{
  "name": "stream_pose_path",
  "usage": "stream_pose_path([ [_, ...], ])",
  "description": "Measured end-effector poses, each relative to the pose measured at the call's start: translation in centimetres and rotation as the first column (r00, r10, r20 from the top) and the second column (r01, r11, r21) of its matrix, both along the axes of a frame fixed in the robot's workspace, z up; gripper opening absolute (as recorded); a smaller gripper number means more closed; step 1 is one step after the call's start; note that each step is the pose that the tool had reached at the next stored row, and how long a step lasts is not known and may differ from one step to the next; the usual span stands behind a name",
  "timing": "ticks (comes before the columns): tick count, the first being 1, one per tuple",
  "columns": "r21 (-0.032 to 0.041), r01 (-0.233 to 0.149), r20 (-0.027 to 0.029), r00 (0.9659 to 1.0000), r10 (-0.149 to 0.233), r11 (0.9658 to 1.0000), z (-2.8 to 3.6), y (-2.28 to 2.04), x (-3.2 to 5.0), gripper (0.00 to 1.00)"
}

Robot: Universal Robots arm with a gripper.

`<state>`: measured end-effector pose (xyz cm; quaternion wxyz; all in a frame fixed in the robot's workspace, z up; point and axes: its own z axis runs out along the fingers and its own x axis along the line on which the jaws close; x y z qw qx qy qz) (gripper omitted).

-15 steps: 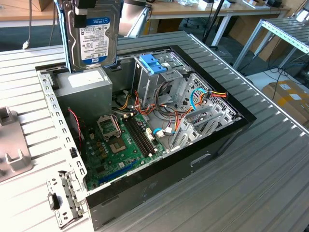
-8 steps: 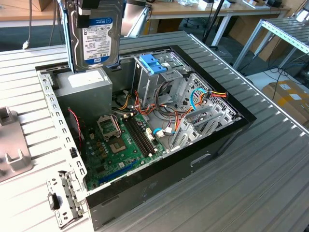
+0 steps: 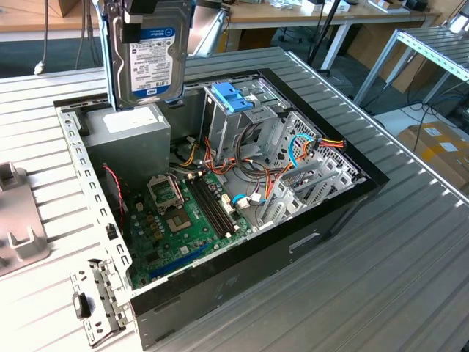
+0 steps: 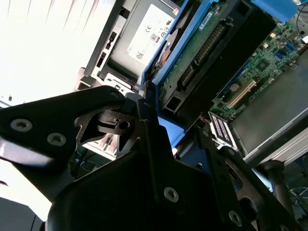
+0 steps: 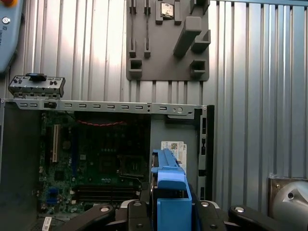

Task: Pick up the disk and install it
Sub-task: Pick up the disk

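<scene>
Black gripper (image 5: 171, 211) linkage is seen closest in both wrist views, and its fingers are pressed against either side of the light-blue frame of the disk (image 3: 150, 59), so the pincer is judged to be clamped on it. The disk is held in the air, upright, with its long axis vertical and its white label turned toward the exterior camera, above the power supply box (image 3: 135, 128). The drive cage (image 3: 234, 110) with blue tabs is found lower and toward the exterior view's right of the disk, apart from it. No obstacle is seen between them. Coloured cables (image 3: 293, 158) are crowded just beside the cage, and the motherboard (image 3: 183, 213) is laid flat on the floor of the open case (image 3: 344, 198).
</scene>
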<state>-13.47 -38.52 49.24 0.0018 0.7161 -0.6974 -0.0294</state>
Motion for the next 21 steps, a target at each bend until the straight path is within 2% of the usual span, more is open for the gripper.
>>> stream_pose_path([
  [21, 0.0001, 0.000, 0.0000, 1.0000, 0.000, 1.0000, -0.07, -0.39, 1.08, 0.37],
])
